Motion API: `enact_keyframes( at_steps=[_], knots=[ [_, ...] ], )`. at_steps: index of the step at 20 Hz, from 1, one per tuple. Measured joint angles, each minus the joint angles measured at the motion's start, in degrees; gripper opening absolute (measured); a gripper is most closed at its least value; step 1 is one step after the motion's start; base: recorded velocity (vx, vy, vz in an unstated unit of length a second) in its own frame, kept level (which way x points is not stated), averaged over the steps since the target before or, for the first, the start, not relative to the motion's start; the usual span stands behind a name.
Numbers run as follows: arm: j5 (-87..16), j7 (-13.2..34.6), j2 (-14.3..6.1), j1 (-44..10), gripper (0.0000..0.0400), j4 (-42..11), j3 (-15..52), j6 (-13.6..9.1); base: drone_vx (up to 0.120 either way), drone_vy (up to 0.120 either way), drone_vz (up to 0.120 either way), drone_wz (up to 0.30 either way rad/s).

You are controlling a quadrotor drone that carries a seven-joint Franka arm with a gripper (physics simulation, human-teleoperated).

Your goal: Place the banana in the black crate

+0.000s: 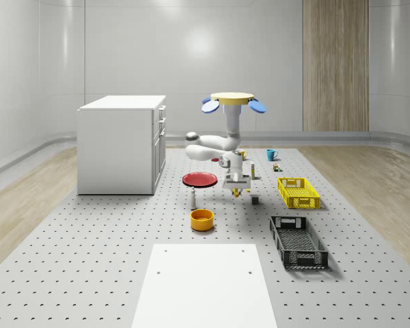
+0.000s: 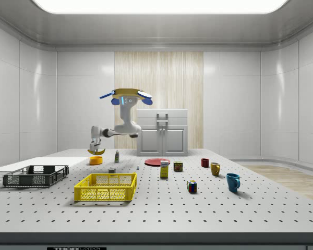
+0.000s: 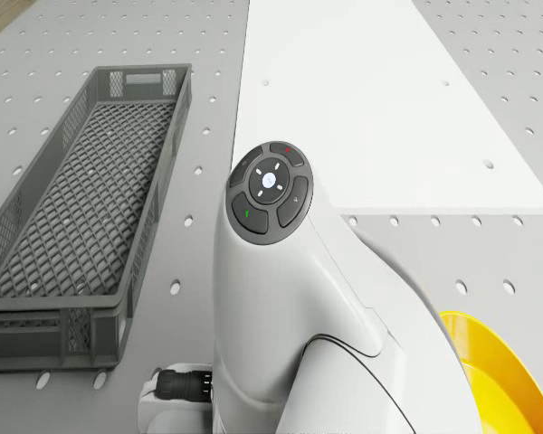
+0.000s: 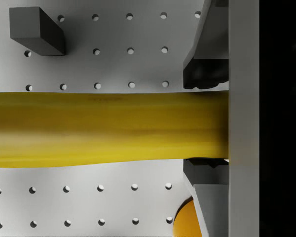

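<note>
The drone [image 1: 233, 100] hovered above the middle of the perforated bench [image 1: 89, 273], with its arm [image 1: 215, 145] bent down and toward the whole-scene view's bottom. In that view the hand [image 1: 236, 191] hung over the bench between the red plate [image 1: 199, 179] and the yellow crate [image 1: 298, 192], a bit of yellow showing under it. The side view made plainer what that was: the banana [image 2: 96, 151] hung crosswise below the hand [image 2: 96, 148], clear of the bench and above the orange bowl [image 2: 96, 160].

The wrist view gave the grip itself. The banana [image 4: 108, 128] ran across the picture, and the dark pads [image 4: 205, 74] of the fingers pressed on it from either side at one end, so the hand was closed on the fruit. Beyond it lay the holed bench top, a small grey block [image 4: 37, 30] and the edge of the orange bowl [image 4: 185, 221].

The black crate [image 1: 298, 240] stood apart from the hand, nearer the whole-scene view's bottom right, beside the white panel [image 1: 203, 285]. The drone view looked down past the arm's wrist [image 3: 281, 298] and showed the crate [image 3: 81, 217] with nothing lying on its mesh floor, the white panel [image 3: 371, 108] next to it, and the bowl's rim [image 3: 502, 380] at the side. The side view also showed a blue mug [image 2: 232, 182], a yellow mug [image 2: 215, 168] and a white cabinet [image 2: 162, 132] behind.
</note>
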Motion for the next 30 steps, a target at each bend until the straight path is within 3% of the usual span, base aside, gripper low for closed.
enact_keyframes(
  at_steps=[10,30],
  knots=[
    [0.4,0.2,-0.6,-0.1,0.0189,0.0,0.2,0.5,0.120,0.120,0.120,0.000],
    [0.7,0.4,-1.5,-0.3,0.0189,0.0,0.3,1.3,0.120,0.120,0.000,0.000]
  ],
)
